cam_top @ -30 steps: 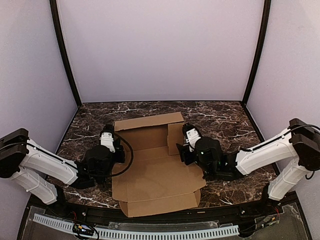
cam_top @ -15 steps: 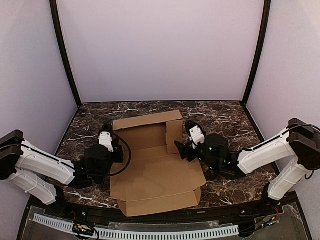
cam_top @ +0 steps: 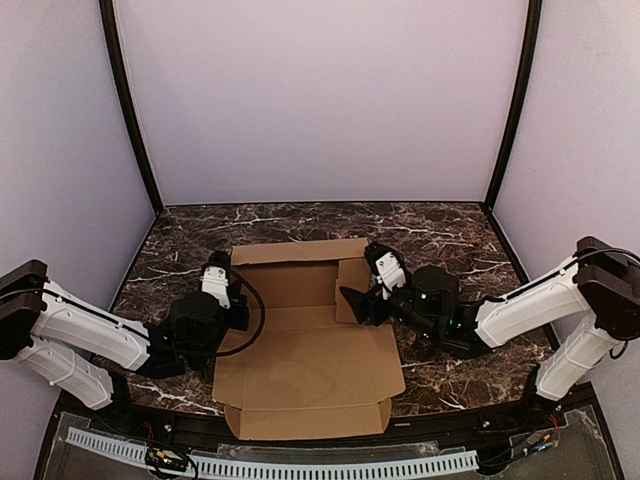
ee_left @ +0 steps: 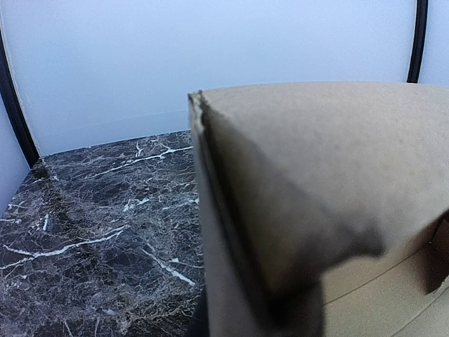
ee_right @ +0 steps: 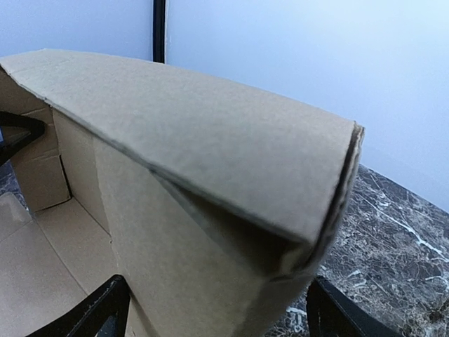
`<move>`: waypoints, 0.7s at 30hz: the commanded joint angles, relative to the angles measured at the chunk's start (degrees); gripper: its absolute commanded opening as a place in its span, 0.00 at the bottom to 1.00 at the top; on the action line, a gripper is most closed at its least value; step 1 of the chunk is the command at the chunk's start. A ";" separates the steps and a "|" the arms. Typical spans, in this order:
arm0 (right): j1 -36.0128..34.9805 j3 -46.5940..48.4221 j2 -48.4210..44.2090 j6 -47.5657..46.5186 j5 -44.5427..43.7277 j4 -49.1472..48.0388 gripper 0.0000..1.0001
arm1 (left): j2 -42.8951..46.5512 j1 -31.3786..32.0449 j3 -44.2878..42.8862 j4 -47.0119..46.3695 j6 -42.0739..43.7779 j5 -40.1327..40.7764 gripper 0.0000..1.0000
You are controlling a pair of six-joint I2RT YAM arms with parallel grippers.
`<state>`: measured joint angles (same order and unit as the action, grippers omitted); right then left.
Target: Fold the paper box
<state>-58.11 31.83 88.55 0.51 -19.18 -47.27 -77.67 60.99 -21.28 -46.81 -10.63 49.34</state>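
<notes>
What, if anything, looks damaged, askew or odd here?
Nothing stands out. The box lies half-folded on the table, back and side walls raised, near flap flat, with no tears or crushing visible. The right gripper stands open astride the right wall.

We find the plain brown cardboard box [cam_top: 310, 350] filling the middle of the dark marbled tabletop [cam_top: 440, 225], and its raised back and side walls bar any low pass across. The left pincer [cam_top: 220, 270] is clamped on the left wall. The right pincer [cam_top: 355, 303] straddles the right wall, fingers wide. Bare tabletop lies behind the box and toward both far corners.
</notes>
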 commanded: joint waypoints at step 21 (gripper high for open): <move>0.99 2.44 2.12 2.39 -6.87 -2.31 0.37 | 0.94 1.33 -2.56 9.96 -3.67 -4.03 0.01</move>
<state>-57.95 32.64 90.35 2.72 -23.29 -47.53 -76.93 61.06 -22.83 -40.51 -14.02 48.99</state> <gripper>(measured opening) 0.389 0.023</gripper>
